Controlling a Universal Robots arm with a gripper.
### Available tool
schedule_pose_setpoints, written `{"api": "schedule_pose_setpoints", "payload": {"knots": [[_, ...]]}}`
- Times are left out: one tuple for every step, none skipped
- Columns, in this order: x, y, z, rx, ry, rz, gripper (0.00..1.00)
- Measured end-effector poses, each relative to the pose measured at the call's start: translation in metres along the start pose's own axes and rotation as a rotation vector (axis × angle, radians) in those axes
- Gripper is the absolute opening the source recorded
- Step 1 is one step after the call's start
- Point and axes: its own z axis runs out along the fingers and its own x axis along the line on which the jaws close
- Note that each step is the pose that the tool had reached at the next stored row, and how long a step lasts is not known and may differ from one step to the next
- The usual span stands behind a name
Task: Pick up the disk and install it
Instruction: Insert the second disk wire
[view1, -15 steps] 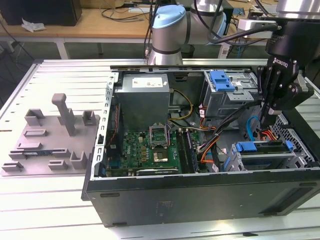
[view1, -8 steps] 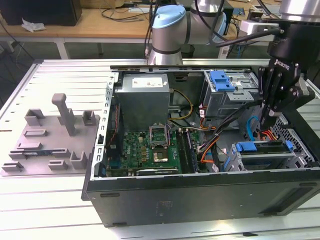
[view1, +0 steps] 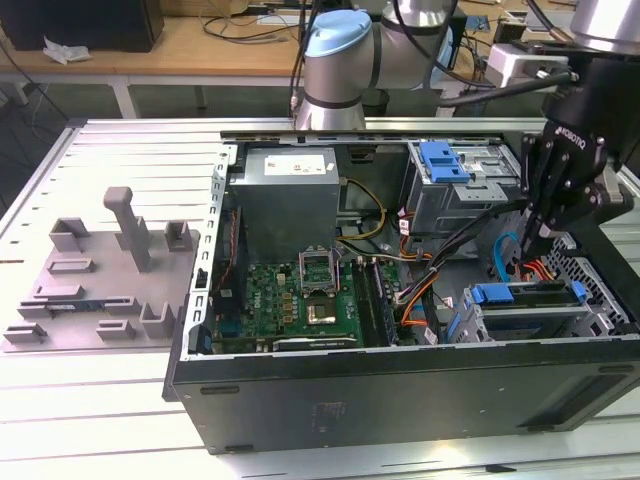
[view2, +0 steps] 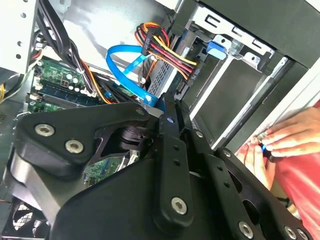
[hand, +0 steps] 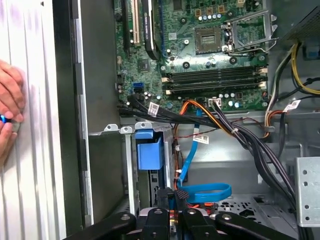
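1. The gripper (view1: 543, 232) hangs inside the open computer case (view1: 400, 385), fingers closed — holding the flat blue cable.
2. The disk (view1: 520, 296) sits in the lower bay, just beside it.
3. Cables (hand: 200, 120) crowd nearby — a person's hand (view2: 285, 140) rests outside the case.

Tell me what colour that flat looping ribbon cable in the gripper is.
Bright blue; the flat looping ribbon cable shows best in the second wrist view.
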Motion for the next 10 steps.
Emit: {"api": "schedule_pose_setpoints", "payload": {"knots": [[0.0013, -0.0005, 0.0002, -0.0005, -0.0075, 0.000, 0.16], [0.0027, -0.0010, 0.0005, -0.0011, -0.0159, 0.000, 0.16], [0.0054, -0.0020, 0.0009, -0.0021, -0.0307, -0.001, 0.16], [0.0067, -0.0025, 0.0011, -0.0025, -0.0377, -0.001, 0.16], [0.0085, -0.0032, 0.0014, -0.0032, -0.0476, -0.001, 0.16], [0.0107, -0.0041, 0.0019, -0.0040, -0.0596, -0.001, 0.16], [0.0134, -0.0049, 0.0023, -0.0049, -0.0720, -0.001, 0.16], [0.0162, -0.0056, 0.0027, -0.0057, -0.0839, -0.001, 0.16], [0.0185, -0.0061, 0.0032, -0.0063, -0.0928, -0.002, 0.16], [0.0202, -0.0064, 0.0035, -0.0067, -0.0989, -0.002, 0.16]]}}
